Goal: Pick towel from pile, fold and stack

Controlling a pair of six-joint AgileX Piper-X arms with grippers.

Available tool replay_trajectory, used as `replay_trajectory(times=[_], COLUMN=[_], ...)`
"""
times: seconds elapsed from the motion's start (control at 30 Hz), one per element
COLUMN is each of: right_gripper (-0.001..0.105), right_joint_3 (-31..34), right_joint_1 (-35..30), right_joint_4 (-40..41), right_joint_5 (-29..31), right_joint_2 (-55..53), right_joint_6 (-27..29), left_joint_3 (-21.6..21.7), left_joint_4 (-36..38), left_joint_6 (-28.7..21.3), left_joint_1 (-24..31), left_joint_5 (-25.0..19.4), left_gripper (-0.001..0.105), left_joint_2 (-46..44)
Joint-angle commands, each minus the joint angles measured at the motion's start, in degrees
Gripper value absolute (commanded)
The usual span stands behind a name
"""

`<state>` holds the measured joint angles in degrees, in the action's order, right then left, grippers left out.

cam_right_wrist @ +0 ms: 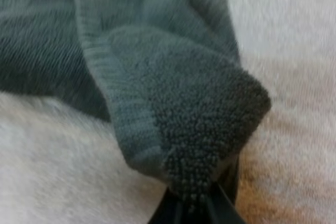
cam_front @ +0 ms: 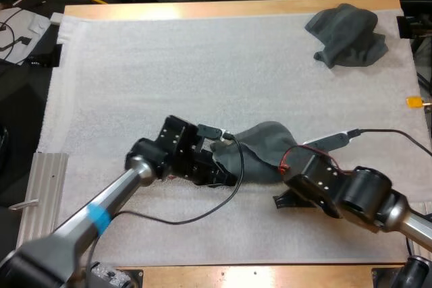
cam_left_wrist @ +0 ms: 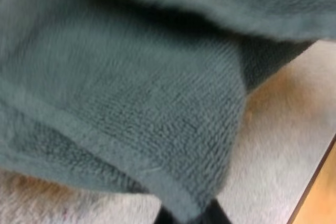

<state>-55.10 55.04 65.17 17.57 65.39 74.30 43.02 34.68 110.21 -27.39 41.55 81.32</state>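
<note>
A dark grey-green towel point(cam_front: 260, 148) is held between the two claws, bunched into a loose hump that sags onto the mat between them. One end is gripped by the left claw point(cam_front: 224, 170). In the left wrist view a hemmed edge is seen pinched between its fingers point(cam_left_wrist: 216, 214), with the rest of the cloth draped away from the tips. The other end is gripped by the right claw point(cam_front: 286, 169). In the right wrist view a folded-over corner is clamped tight between that claw's fingers point(cam_right_wrist: 168, 214), with its hem running off beyond them. Both claws are thus closed narrow on cloth, and they are set near each other, so the towel is left slack rather than stretched.

A second, crumpled towel point(cam_front: 347, 35) is seen well apart from both claws, far beyond the right claw near the far corner of the white mat point(cam_front: 169, 65). The mat is spread under both claws, and the wooden table point(cam_front: 223, 9) is exposed past its far edge.

The step in hand is judged to be the spreading of the picked towel, with folding not yet begun. For the next move, the claws would need to be drawn apart until the cloth is taut, then lowered so it is laid flat. A slipped corner is the likeliest fault.
</note>
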Motion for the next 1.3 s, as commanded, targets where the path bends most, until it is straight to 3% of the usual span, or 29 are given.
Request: replay_trajectory(times=[0.0,0.23,0.33,0.57,0.73,1.1,1.27], right_gripper=[0.000,0.000,0.000,0.000,0.000,0.000,0.000], right_joint_3=[-2.52,-7.40,-6.72,-11.23,-14.87,-19.12,-20.69], right_joint_1=[-0.10,-0.01,-0.14,-0.06,-0.01,-0.10,0.25], right_joint_4=[-0.71,0.02,0.10,5.27,9.30,13.36,15.58], right_joint_5=[1.75,1.75,1.26,-0.96,-3.13,-11.09,-11.97], right_joint_2=[-3.09,-8.38,-8.01,-10.62,-11.88,-12.64,-13.23], right_joint_6=[0.51,-0.08,0.15,-0.86,-1.62,-3.21,-3.82], left_joint_3=[3.01,12.57,11.22,19.88,23.53,24.50,24.38], left_joint_4=[8.06,20.15,17.52,25.64,30.86,38.98,41.81], left_joint_6=[-3.72,-4.53,-4.12,-3.90,-3.94,-4.00,-3.38], left_joint_1=[-0.37,-0.57,-0.30,-0.34,-0.50,-0.83,-2.38], left_joint_5=[-3.80,-7.31,-5.63,-5.82,-6.29,-7.75,-7.82], left_gripper=[0.000,0.000,0.000,0.000,0.000,0.000,0.000], left_joint_2=[-7.08,-17.27,-16.29,-21.95,-24.66,-29.79,-32.45])
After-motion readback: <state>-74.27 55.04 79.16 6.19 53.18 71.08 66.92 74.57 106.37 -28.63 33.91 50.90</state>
